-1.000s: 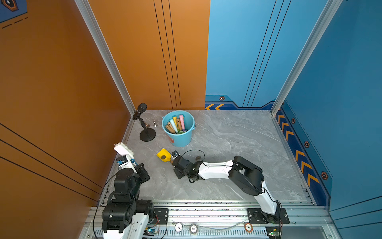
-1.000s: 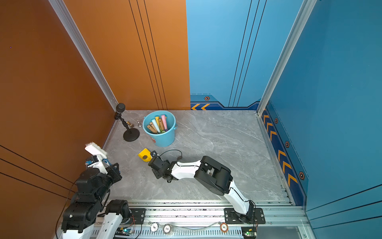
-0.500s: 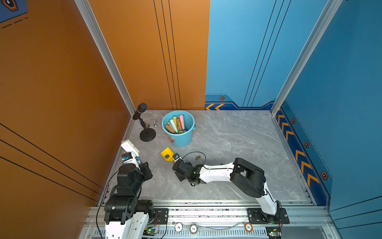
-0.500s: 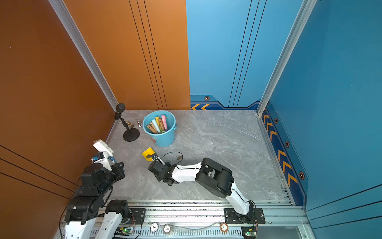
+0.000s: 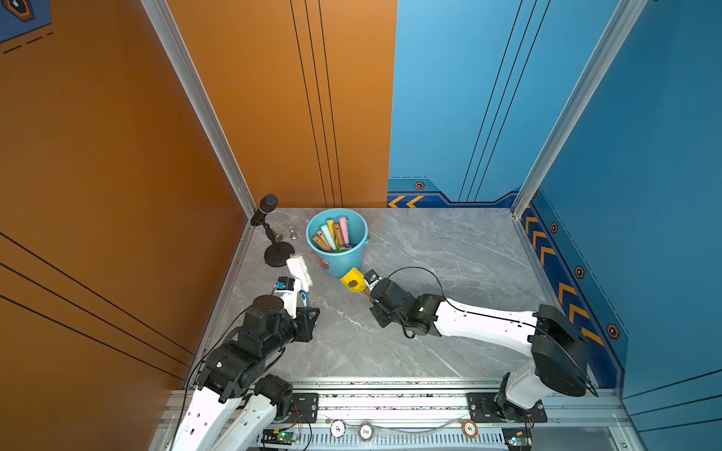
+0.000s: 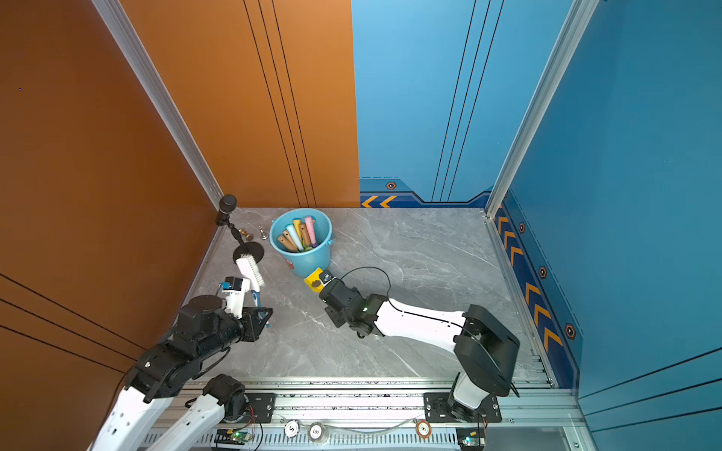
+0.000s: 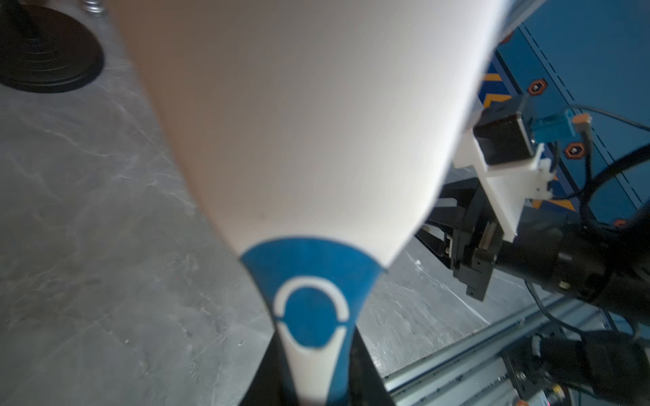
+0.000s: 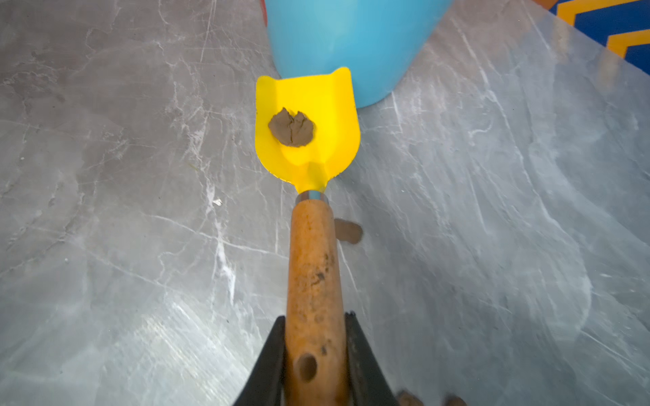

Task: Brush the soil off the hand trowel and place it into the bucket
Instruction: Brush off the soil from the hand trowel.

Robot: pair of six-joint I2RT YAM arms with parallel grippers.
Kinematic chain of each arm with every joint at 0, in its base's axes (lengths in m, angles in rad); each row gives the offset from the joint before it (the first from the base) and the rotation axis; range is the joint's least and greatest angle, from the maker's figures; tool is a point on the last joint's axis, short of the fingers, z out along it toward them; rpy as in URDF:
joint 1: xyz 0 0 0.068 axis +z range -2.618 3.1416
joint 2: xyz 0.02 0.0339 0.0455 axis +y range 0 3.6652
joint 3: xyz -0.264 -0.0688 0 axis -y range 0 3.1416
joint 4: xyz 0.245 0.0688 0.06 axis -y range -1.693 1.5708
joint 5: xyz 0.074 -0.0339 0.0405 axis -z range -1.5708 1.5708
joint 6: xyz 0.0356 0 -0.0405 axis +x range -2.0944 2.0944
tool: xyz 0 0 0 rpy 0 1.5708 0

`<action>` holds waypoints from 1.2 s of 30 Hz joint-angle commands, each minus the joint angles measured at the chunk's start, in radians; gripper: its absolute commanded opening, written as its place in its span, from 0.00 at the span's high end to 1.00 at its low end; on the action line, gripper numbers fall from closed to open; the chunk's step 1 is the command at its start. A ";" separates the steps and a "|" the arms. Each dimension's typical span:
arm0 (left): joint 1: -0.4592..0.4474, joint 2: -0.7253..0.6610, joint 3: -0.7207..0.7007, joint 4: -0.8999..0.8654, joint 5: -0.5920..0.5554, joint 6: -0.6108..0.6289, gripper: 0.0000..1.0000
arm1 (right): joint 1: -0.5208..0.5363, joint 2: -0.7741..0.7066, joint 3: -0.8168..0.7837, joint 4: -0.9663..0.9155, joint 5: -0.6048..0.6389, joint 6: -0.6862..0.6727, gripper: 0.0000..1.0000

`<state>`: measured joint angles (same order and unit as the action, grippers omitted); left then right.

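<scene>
The hand trowel point(image 8: 311, 105) has a yellow blade and a worn wooden handle point(image 8: 313, 267). My right gripper point(image 8: 314, 323) is shut on that handle. A lump of soil point(image 8: 291, 127) sits on the blade, whose tip lies close to the light-blue bucket point(image 8: 351, 42). In both top views the trowel point(image 5: 352, 280) point(image 6: 315, 280) is held at the near foot of the bucket point(image 5: 338, 257) point(image 6: 308, 259). My left gripper point(image 7: 316, 351) is shut on the blue-and-white handle of a white brush point(image 5: 299, 269) point(image 7: 299, 123). The brush head stands left of the trowel blade, apart from it.
Several coloured tool handles stand in the bucket. A microphone on a round black stand point(image 5: 278, 254) and two small figures point(image 5: 293, 233) are by the orange wall. Loose soil lumps point(image 8: 348, 231) lie on the grey floor under the trowel. The right arm's cable point(image 5: 414, 269) loops above it.
Both arms have moved to the right. The trowel now sits against the bucket's foot, and the brush has come from the left wall towards it.
</scene>
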<state>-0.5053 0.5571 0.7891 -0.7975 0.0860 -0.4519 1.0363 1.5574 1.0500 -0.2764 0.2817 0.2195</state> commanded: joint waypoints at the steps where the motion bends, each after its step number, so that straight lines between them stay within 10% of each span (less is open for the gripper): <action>1: -0.191 0.103 0.044 -0.003 -0.074 -0.008 1.00 | -0.035 -0.105 -0.071 -0.094 0.008 -0.044 1.00; 4: -0.435 0.266 0.098 -0.037 -0.270 0.007 1.00 | -0.065 -0.192 -0.126 -0.127 0.005 -0.074 1.00; 7: -0.500 0.474 0.175 -0.062 -0.233 0.037 1.00 | -0.077 -0.277 -0.172 -0.156 0.013 -0.116 1.00; 19: -0.421 0.888 0.397 -0.048 -0.040 0.214 1.00 | -0.115 -0.557 -0.291 -0.201 0.007 -0.211 1.00; 36: -0.273 1.139 0.430 0.019 0.009 0.247 1.00 | -0.068 -0.569 -0.259 -0.237 0.023 -0.231 1.00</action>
<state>-0.8455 1.6867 1.2430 -0.8146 0.0822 -0.2020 0.9466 1.0050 0.7681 -0.4854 0.3031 0.0021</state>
